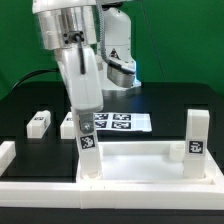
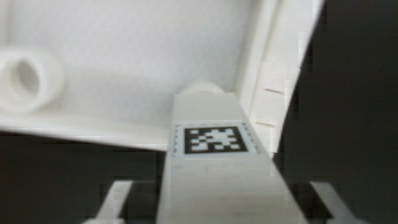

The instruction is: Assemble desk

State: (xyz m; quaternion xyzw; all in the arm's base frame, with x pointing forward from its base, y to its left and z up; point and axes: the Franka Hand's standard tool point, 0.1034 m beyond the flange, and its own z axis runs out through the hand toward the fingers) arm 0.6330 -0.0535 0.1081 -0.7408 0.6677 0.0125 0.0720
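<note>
On my feed the arm [image 1: 62, 30] reaches down from above, and the jaws straddle the upper end of a white leg [image 1: 88, 140]. That leg stands upright with its foot on the white tray-like top [image 1: 140, 168], at the end of the top on the exterior view's left. It carries a black-and-white tag [image 2: 217, 138] facing the wrist camera.

In the wrist view the fingers [image 2: 118, 203] sit one on each side of the leg, with a thin dark strip between each finger and the leg. The picture is blurred there, so I cannot tell whether the jaws are pinching the leg or are merely around it.

The top lies at the near edge of the black desk [image 1: 170, 105], with its raised rim running around a flat floor. The wrist view shows a short white ring on that floor, off to one side of the leg.

A second leg [image 1: 196, 135] stands upright at the end of the top on the exterior view's right, well apart from the first, with its tag facing the camera. Two loose legs lie flat on the desk behind the top, one [image 1: 38, 122] farther toward the exterior view's left and the other [image 1: 68, 125] just beside the arm. The marker board [image 1: 125, 122] lies flat behind the top, near the middle.
</note>
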